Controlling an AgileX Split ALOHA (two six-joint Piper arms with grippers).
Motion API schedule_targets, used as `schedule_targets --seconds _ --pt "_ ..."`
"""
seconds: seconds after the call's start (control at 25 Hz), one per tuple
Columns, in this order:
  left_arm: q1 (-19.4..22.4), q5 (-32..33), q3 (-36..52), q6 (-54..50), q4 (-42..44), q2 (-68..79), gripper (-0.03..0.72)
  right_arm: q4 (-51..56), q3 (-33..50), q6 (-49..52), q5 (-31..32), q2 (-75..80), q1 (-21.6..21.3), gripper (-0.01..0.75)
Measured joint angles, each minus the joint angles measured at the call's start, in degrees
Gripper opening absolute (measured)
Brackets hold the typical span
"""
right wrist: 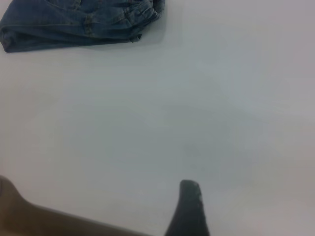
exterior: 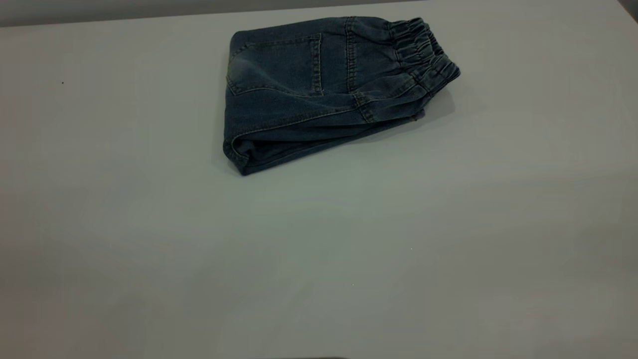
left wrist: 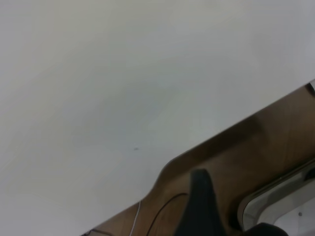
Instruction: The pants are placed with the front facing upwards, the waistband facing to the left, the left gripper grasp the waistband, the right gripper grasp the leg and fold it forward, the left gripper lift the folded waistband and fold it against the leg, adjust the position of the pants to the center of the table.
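- Blue denim: one pair of pants [exterior: 319, 89] lay folded into a compact bundle on the white table [exterior: 319, 249], toward its far side and a little past the middle in the exterior view.
- The gathered waistband [exterior: 423, 50] sat at the bundle's right end in that view, and one patch pocket [exterior: 279, 65] with tan stitching faced up.
- A rounded fold formed the bundle's opposite end, and layers of cloth showed along the near edge.
- Nothing lay on the pants or against them; neither arm appeared in the exterior view.
- One dark fingertip of the left gripper [left wrist: 199, 206] showed in the left wrist view, hanging over the table's edge and a brown surface [left wrist: 266, 147] beyond it, with a thin cable [left wrist: 157, 211] trailing nearby.
- The pants were out of sight from that gripper; how far it stood open I cannot tell, and nothing showed in its hold.
- One dark fingertip of the right gripper [right wrist: 189, 209] showed in the right wrist view, above bare tabletop near the table's rim.
- The pants [right wrist: 74, 22] lay well apart from it, far ahead across the table.
- Its spread cannot be told either, and it touched nothing visible.
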Motion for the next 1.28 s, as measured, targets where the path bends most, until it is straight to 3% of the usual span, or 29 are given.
schedule_targets --seconds 1.28 --pt "0.3 -3.0 4.1 0.0 -3.7 -2.7 0.516 0.0 0.0 -0.1 -0.1 0.0 0.0 0.506"
